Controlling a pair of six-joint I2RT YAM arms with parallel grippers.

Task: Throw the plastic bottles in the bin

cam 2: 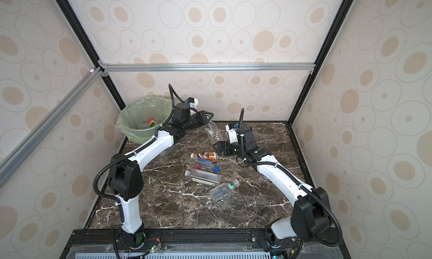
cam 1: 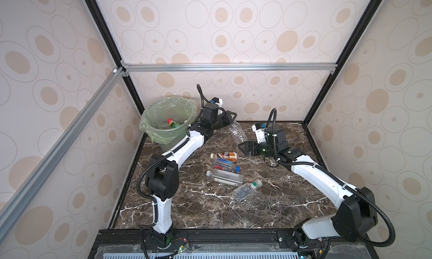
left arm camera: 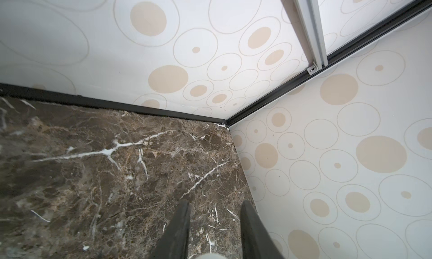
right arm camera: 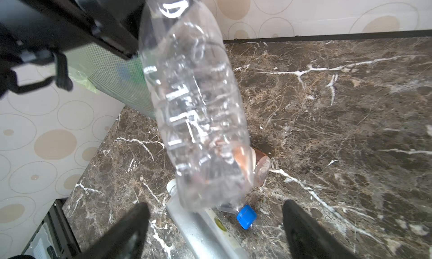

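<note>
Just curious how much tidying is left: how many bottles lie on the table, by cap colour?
White cap: 2, brown-labelled bottle and square clear bottle
Blue cap: 1, blue-labelled bottle
Green cap: 1, small clear bottle
Total: 4

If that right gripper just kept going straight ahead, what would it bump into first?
Probably the clear crumpled bottle, hanging from the left gripper right before the open right gripper; depth is uncertain.

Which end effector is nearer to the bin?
Left. The left end effector, holding a clear bottle, is close beside the bin; the right end effector is farther off, by the brown-labelled bottle.
</note>
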